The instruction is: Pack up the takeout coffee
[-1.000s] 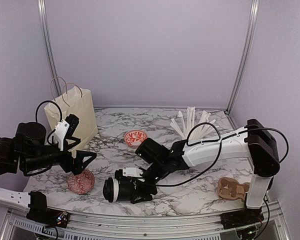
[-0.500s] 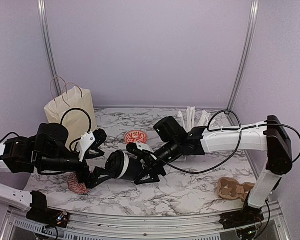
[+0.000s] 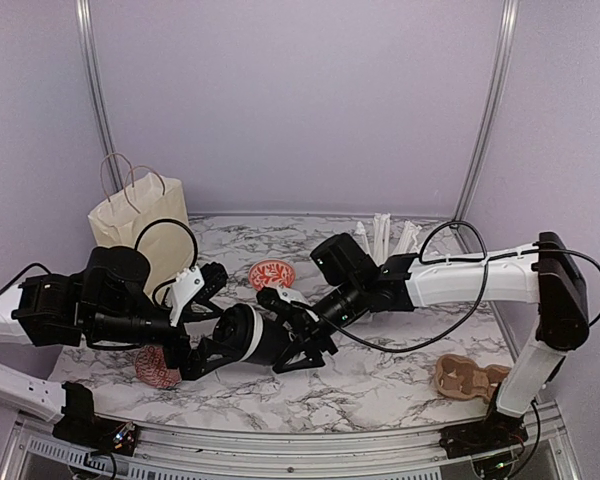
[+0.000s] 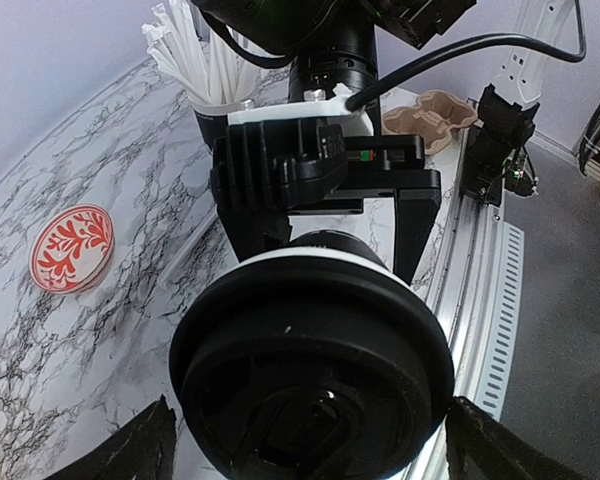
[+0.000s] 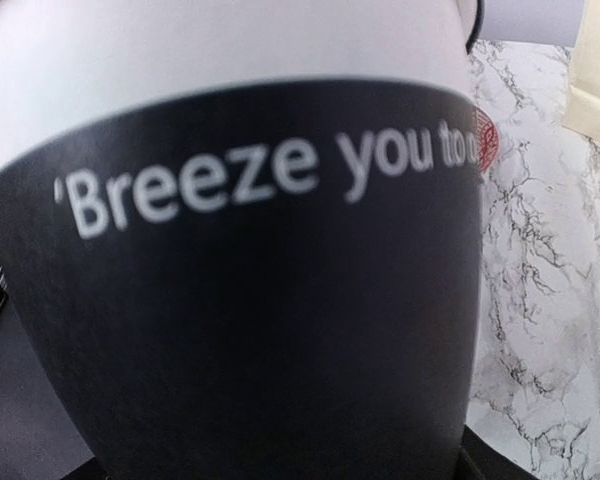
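Top external: right gripper [image 3: 292, 335] sideways around cup [image 3: 267, 337], left gripper [image 3: 218, 318] seemingly wide.

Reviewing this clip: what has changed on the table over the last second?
The right hand, shut on the coffee cup, carried it up and back from near the front edge. The left hand swung right to meet it and now straddles the lidded end, open and not gripping. The paper bag, the bowls, the straw cup and the cup carrier stayed put.
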{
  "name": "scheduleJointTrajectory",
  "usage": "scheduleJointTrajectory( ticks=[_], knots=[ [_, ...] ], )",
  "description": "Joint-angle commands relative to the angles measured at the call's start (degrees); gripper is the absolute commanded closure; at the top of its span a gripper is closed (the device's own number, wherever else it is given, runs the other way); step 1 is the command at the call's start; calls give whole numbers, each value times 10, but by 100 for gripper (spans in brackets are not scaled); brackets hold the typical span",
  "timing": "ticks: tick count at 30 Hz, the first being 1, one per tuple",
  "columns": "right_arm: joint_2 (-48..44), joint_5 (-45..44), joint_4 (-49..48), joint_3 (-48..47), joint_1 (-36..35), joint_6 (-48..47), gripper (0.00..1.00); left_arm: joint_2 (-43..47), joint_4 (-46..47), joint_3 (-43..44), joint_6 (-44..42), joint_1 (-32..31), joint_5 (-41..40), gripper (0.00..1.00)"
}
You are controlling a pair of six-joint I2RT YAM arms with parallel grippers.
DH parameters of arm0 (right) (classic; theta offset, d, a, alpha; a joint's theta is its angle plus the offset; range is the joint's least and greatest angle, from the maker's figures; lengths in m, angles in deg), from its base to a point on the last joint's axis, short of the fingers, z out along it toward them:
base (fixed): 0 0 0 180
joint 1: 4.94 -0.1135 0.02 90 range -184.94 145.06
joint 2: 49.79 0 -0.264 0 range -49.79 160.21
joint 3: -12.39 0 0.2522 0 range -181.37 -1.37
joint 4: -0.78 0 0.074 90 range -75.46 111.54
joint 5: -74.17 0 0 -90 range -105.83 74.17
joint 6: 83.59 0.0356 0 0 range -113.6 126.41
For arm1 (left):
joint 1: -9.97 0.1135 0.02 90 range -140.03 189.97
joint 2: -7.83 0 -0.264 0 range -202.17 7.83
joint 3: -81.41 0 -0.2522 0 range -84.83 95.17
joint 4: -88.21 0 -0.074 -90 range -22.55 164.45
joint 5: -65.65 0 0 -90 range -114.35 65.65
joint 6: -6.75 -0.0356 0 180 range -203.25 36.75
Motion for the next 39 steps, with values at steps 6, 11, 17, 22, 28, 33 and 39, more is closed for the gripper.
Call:
scheduleJointTrajectory(
  ticks=[6, 11, 17, 22, 28, 33, 39],
  knots=[
    [-19, 46, 1, 0, 1, -34, 28, 16, 24, -11, -5, 1, -1, 3],
    [-16, 49, 3, 2, 1, -38, 28, 36, 27, -9, -6, 1, 9, 1],
    [-15, 51, 3, 0, 0, -38, 28, 38, 26, -13, -5, 2, 12, 1],
    [-16, 52, 4, -1, -1, -40, 28, 15, 28, -12, -4, 2, 30, 1],
    [-17, 49, 7, -1, -2, -45, 28, -3, 29, -6, -9, 2, 44, 3],
    [-16, 48, 5, 1, -2, -45, 28, -14, 29, -3, -10, 4, 72, 8],
    [-14, 37, 11, -3, -2, -48, 21, -18, 27, -1, -8, 8, 83, 12]
  ],
)
